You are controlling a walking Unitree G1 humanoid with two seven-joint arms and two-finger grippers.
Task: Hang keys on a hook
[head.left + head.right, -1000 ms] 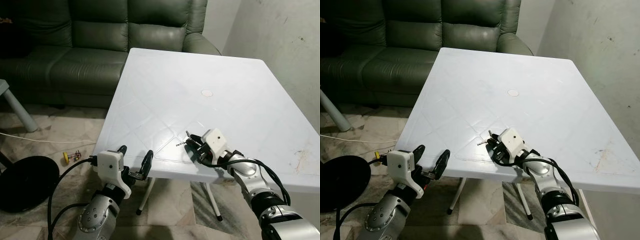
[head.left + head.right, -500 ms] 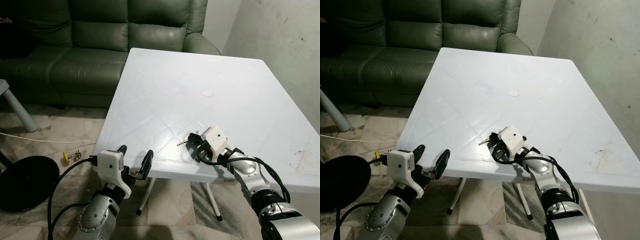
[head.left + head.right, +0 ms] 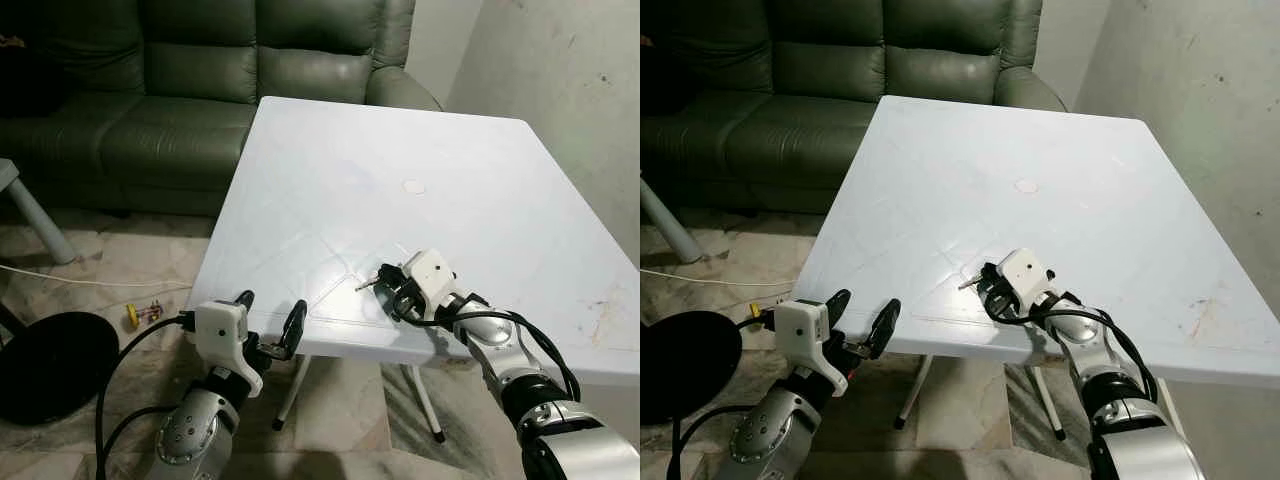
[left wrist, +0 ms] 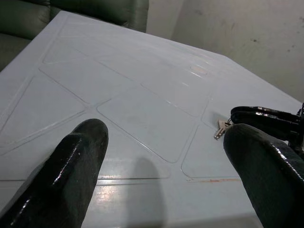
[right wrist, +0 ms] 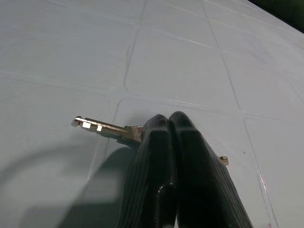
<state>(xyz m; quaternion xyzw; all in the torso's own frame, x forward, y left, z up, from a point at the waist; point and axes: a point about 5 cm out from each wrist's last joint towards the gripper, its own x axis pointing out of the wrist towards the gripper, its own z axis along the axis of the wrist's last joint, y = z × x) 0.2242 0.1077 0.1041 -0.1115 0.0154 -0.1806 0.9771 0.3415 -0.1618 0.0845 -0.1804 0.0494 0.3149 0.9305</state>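
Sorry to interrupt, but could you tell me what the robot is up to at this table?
The right gripper is down on the white table, its fingers pressed together over the head of the keys, whose blade sticks out flat on the tabletop. The left gripper hovers open just off the table's near edge. A green sofa stands behind the table.

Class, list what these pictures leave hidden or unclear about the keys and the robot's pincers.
- Keys: in the right wrist view the right pincer's shut fingers cover the bow and ring; one blade shows.
- Number of keys: too small in the eye views.
- Right pincer: the left wrist view's edge cuts it off.
- Left pincer: open just off the table edge.
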